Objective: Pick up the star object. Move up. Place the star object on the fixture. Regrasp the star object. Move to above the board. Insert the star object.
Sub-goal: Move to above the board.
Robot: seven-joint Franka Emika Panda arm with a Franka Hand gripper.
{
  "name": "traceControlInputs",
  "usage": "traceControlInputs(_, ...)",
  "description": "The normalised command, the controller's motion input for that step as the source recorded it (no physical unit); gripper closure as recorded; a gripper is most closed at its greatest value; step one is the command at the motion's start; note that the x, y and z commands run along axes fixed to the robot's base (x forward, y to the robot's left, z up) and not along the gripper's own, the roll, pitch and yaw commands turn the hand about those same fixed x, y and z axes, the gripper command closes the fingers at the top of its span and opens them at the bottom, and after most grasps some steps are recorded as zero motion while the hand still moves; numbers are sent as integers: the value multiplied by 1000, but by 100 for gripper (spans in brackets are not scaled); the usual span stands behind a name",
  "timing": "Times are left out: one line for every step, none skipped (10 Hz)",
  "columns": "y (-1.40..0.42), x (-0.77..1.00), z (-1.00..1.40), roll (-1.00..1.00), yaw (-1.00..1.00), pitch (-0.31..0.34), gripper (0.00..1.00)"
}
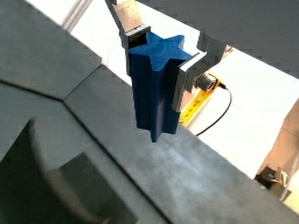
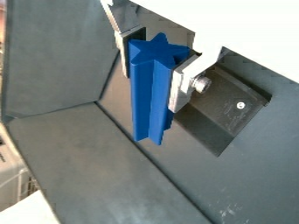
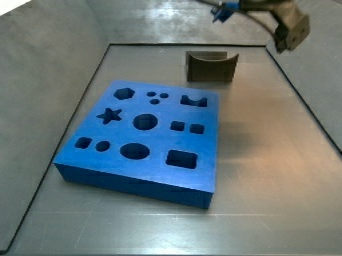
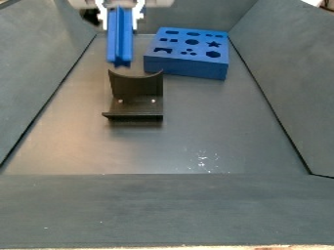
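**A:** What do you get from the wrist views?

**B:** In both you look along the hand (image 1: 163, 66) and see it closed on the star object (image 1: 155, 83), the silver fingers (image 1: 187, 79) pressed to opposite sides near its star-shaped end. The blue peg hangs lengthwise from the grip, its free end clear of the dark floor. The finger pads are hidden by the peg. In a wrist view a yellow-and-black cable (image 1: 201, 101) runs behind the fingers, with pale ground beyond the enclosure wall. In a wrist view, the hand (image 2: 152, 63) holds the star object (image 2: 149, 87) the same way, and you see the fixture (image 2: 228, 109) beyond, a dark bracket with a screw head, partly covered by a finger.

**A:** And the side views?

**B:** In a side view the board (image 3: 144, 140) lies whole on the dark floor, all its holes open, and the fixture (image 3: 210, 66) stands apart behind it. The hand (image 3: 227, 12) is cut off at the frame's top edge; you cannot make out the peg or the fingers there. In a side view the star object (image 4: 119, 37) is held tilted directly over the fixture (image 4: 135, 96), its lower end well above the bracket. The hand (image 4: 115, 6) is cropped at the top. The board (image 4: 193, 51) lies behind, just beside the fixture.
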Motion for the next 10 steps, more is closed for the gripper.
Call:
traceControlInputs(-40,8,1000,-30,-7,130,100)
traceControlInputs(-32,-2,916,-40,19,141,100)
traceControlInputs(-24,-1,755,-49,44,142,100)
traceControlInputs(-18,-1,542,-47,73,142,100)
traceControlInputs(-21,3,384,-43,93,137,100)
traceControlInputs(-22,9,274,-41,101,131,100)
traceControlInputs(-1000,-587,362,-1000,-33,10,100)
traceControlInputs(-1000,-590,369,-1000,-31,-3,100)
traceControlInputs(-1000,-625,385,-1000,-30,-15,100)
traceControlInputs(-1000,-646,374,-1000,-35,-24,100)
